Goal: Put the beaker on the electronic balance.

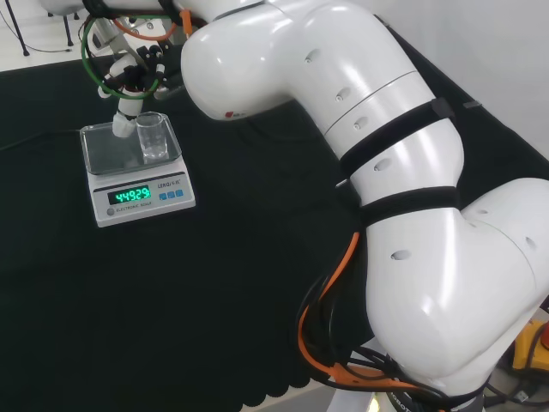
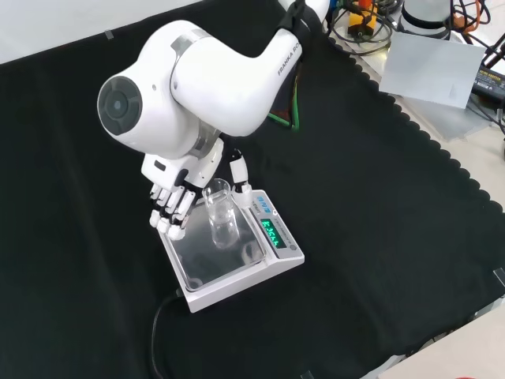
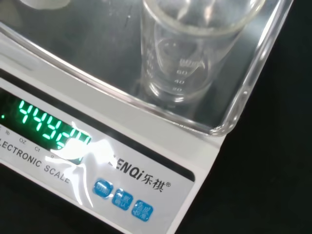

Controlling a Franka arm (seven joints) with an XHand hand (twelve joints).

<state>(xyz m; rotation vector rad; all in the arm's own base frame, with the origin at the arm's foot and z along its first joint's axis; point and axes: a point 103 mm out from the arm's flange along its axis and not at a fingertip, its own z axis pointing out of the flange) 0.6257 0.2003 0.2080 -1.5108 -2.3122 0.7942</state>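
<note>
A clear glass beaker (image 1: 153,139) stands upright on the clear pan of the white electronic balance (image 1: 141,196), whose green display is lit. In the front view the beaker (image 2: 222,217) sits near the middle of the balance's (image 2: 237,280) pan. The hand (image 2: 172,207) hangs just to its left, with relaxed fingers pointing down at the pan and a small gap to the glass. The thumb (image 2: 241,178) is near the beaker's rim on the other side. In the head view the hand (image 1: 126,116) is just left of the beaker. The wrist view looks down on the beaker (image 3: 190,58) and the balance's front panel (image 3: 161,161).
The arm's white links (image 1: 386,172) take up the right of the head view. A black cable (image 2: 158,332) runs from the balance toward the cloth's near edge in the front view. A grey sheet (image 2: 430,67) and wired equipment lie beyond the cloth's scalloped edge at top right.
</note>
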